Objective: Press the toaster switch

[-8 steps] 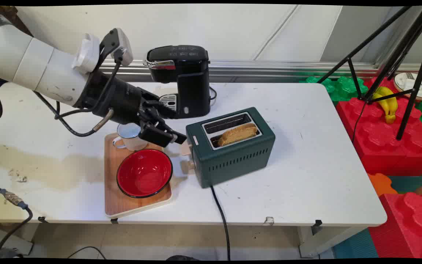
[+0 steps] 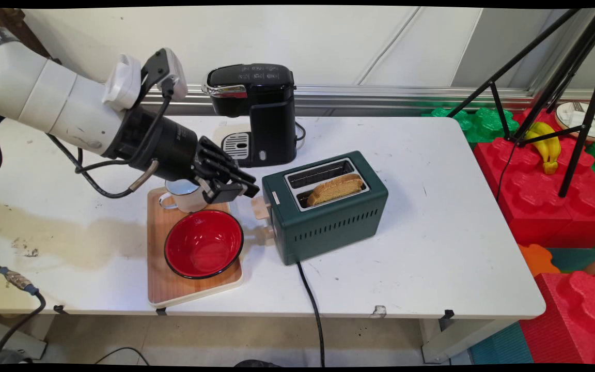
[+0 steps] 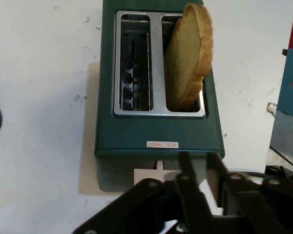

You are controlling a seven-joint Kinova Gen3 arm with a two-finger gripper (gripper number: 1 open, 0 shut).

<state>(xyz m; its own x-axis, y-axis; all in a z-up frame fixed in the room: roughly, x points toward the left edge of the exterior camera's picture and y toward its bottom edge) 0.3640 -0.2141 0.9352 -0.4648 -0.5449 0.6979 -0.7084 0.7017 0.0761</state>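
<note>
Gripper (image 2: 243,190) poised just beside the green toaster's (image 2: 328,217) lever end, fingers (image 3: 187,168) drawn narrow with only a slim gap between them, nothing held. Pale lever (image 2: 262,207) on the toaster's short face sits right by the fingertips; contact cannot be told. Bread slice (image 2: 334,188) standing up out of the nearer slot, other slot bare. At 8 o'clock from the gripper, wooden tray (image 2: 173,289) carrying a red bowl (image 2: 203,243) and a white mug (image 2: 183,194), the mug partly hidden under the black wrist. At 1 o'clock, black coffee maker (image 2: 256,111) near the table's (image 2: 432,232) far edge. Black cord (image 2: 310,305) running from the toaster over the near edge.
</note>
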